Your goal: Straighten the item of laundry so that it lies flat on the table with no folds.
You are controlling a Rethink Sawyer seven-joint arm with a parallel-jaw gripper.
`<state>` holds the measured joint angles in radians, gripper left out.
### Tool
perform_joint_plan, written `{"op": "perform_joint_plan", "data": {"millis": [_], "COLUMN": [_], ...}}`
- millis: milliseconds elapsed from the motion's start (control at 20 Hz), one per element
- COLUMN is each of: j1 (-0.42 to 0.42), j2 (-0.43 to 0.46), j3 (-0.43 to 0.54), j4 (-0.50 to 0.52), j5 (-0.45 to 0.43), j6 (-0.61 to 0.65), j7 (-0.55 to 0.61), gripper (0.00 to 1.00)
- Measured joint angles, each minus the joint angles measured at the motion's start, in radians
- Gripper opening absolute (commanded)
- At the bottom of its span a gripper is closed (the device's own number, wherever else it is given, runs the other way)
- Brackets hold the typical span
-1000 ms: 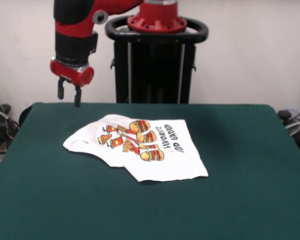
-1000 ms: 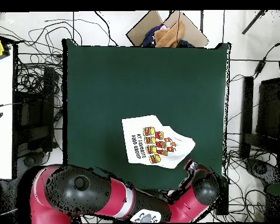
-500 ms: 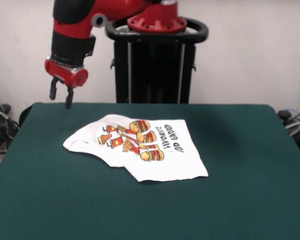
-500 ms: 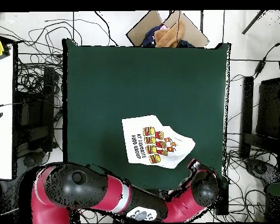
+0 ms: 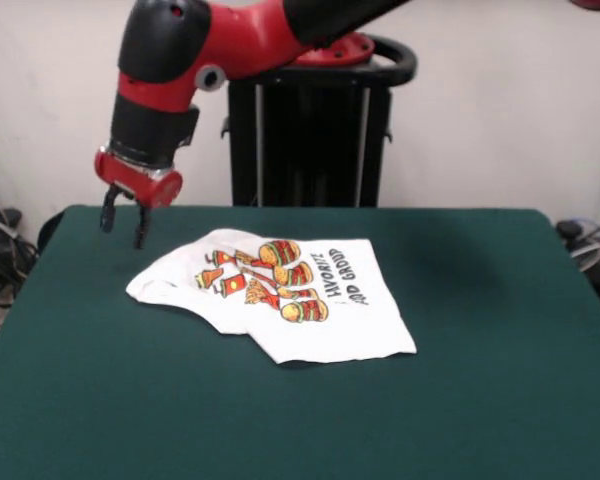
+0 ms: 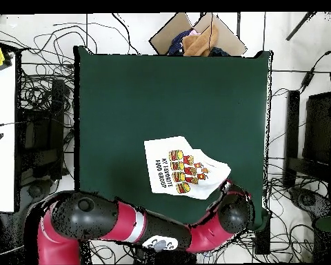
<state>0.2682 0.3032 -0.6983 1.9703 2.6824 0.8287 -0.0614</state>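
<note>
Above table point(image 5: 500, 330), open pincer point(image 5: 123, 222) pointing down

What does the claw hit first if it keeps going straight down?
Probably bare table, just beside the shirt's crumpled sleeve end. The open claw points down above that corner; depth is unclear, so it might catch the shirt's edge instead.

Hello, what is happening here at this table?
A red and black robot arm is working on a small white T-shirt that lies crumpled on the green table. Its gripper hangs open just above the table, beside the shirt's folded sleeve end, and holds nothing. The shirt is not yet flat: one side is bunched and folded under.
</note>
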Motion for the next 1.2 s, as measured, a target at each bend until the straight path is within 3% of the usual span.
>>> {"op": "perform_joint_plan", "data": {"millis": [550, 1200], "j1": [-0.026, -0.023], "j2": [-0.049, -0.052], "j3": [0.057, 0.073], "j4": [-0.021, -0.039], "j5": [-0.116, -0.121], "j6": [0.039, 0.035], "j7": [0.000, 0.000], "gripper": [1.00, 1.00]}}
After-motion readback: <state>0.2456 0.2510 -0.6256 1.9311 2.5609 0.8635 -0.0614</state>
